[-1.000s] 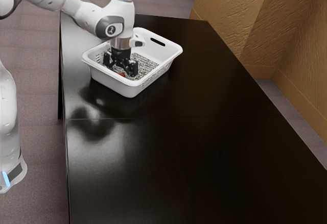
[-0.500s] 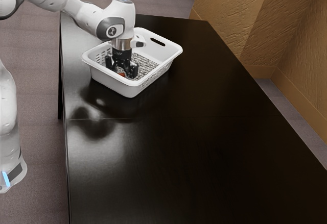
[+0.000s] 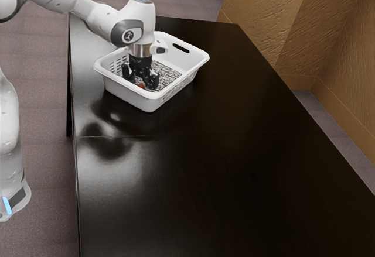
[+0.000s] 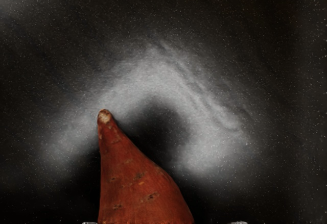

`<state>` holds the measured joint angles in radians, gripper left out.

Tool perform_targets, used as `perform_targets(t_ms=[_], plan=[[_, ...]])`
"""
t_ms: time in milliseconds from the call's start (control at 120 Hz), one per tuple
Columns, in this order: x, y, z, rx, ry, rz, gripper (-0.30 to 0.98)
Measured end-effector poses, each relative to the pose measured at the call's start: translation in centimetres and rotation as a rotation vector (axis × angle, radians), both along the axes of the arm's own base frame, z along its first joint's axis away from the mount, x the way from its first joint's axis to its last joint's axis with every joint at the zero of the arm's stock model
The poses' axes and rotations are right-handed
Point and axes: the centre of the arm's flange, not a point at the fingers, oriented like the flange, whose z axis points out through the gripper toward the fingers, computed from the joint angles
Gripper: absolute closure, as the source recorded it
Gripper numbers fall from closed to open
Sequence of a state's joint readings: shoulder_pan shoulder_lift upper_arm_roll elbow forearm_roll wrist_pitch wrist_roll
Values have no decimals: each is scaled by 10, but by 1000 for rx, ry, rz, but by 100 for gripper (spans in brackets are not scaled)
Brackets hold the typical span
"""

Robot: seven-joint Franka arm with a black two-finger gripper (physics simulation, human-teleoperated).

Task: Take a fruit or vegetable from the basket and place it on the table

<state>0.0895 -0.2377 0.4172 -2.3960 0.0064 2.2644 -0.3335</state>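
In the exterior view my gripper (image 3: 140, 81) points down inside the white basket (image 3: 198, 62), near its front left part. Its black fingers stand apart, open, with a small red-orange patch of the sweet potato (image 3: 140, 85) showing low between them. The wrist view has the sweet potato (image 4: 138, 183), reddish brown with a pale narrow tip, reaching up from the lower edge. Bits of the fingertips of my gripper (image 4: 163, 222) show at that edge on either side of it, with a gap on one side. The basket wall and the fingers partly hide it in the exterior view.
The basket's perforated walls rise around my hand, and a handle slot is cut in its far side. The dark glossy table (image 3: 222, 169) extends toward the exterior view's front and right. A brown textured wall (image 3: 275, 28) stands beyond the table.
My hand has shifted very slightly toward the exterior view's right, still low in the basket. The basket has not moved.
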Motion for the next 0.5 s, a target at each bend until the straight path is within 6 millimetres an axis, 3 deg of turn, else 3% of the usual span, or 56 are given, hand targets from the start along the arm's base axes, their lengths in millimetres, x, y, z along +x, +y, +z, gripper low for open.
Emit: perform_targets(t_ms=[117,233,500], plan=[[0,0,3,2,-8,0,51],[-1,-1,12,6,-26,-2,52],[21,-35,68,54,-134,-84,55]])
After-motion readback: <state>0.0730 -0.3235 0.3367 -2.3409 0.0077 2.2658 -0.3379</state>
